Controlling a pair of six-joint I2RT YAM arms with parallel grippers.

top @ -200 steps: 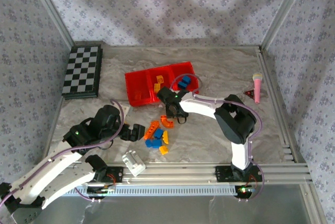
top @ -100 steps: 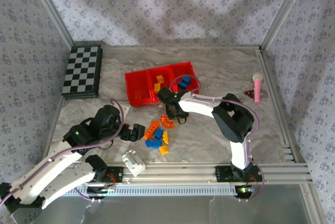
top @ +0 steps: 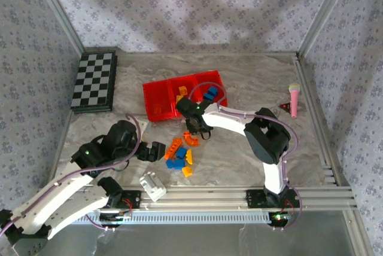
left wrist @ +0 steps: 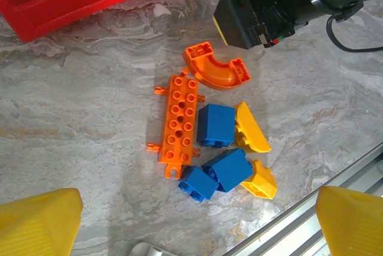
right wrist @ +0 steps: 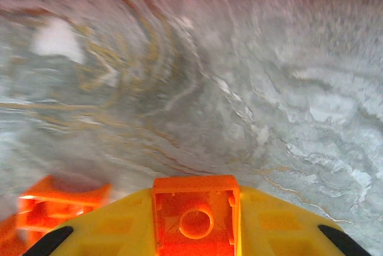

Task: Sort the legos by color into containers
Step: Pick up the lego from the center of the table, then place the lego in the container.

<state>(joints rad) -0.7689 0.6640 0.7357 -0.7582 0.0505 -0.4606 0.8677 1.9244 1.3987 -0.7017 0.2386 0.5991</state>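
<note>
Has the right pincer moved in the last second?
Yes. In the top external view, the right pincer has shifted slightly up and left, toward the row of red plastic bins, with a small orange studded brick clamped between its fingers.

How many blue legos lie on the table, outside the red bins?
3 blue legos: one beside the orange plate, two touching, nearer the rail. More may be hidden.
</note>
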